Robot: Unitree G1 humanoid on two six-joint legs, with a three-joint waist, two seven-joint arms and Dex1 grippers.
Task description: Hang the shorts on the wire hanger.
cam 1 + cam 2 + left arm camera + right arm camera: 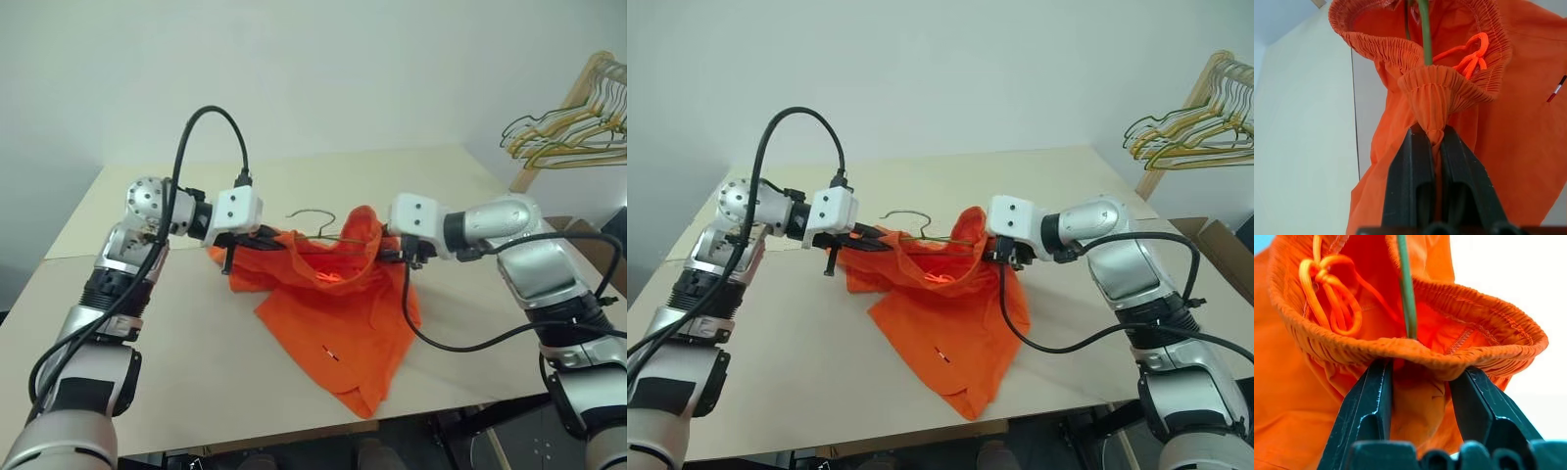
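Observation:
The bright orange shorts (343, 313) hang between my two grippers above the table, legs draped down onto it. My left gripper (1432, 132) is shut on a bunched piece of the elastic waistband (1440, 88). At the opposite side of the waistband, my right gripper (1422, 367) stands with its fingers apart; the waistband rim lies across the fingertips and loose fabric sits between them. The thin green wire hanger (1406, 289) runs inside the waist opening, and its hook (312, 215) sticks out behind the shorts.
The pale table (196, 323) extends around the shorts. A wooden rack (578, 108) with several yellowish and dark hangers stands at the back right. A cardboard box (1215, 235) sits by the table's right edge. Black cables loop from both wrists.

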